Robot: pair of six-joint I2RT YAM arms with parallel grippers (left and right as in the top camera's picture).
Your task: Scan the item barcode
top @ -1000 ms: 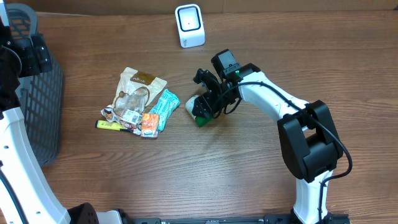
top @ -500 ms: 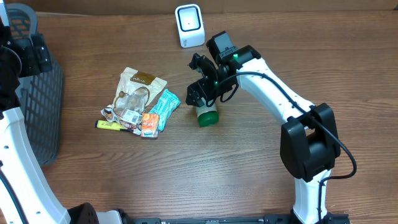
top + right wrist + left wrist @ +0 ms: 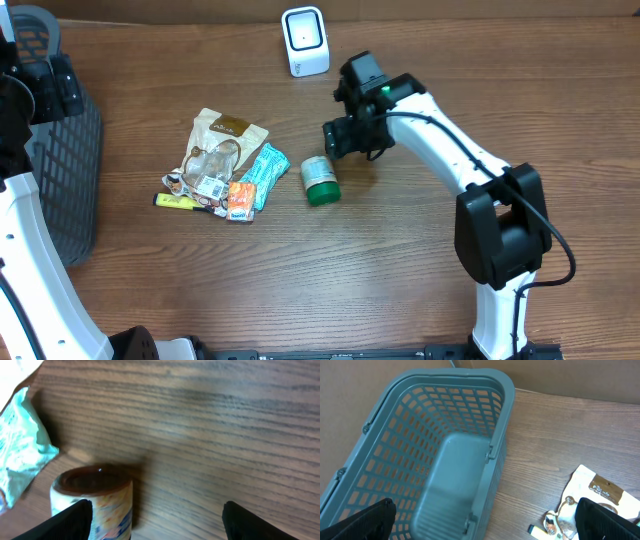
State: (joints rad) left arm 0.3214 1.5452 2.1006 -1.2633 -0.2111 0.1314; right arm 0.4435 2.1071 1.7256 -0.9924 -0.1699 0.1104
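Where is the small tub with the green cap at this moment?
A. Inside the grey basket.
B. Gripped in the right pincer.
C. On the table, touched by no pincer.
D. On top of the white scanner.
C: the tub rests on the wooden table, and the right pincer hangs apart from it, its jaws open and empty.

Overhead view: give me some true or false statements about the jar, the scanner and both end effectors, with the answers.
1. The small green-lidded jar rests on the wooden table, free of the open right end effector. True.
2. The white barcode scanner sits inside the grey plastic basket. False: it stands on the table.
3. The teal packet lies beside the jar. True.
4. The left end effector grips the jar. False: it is open above the basket.
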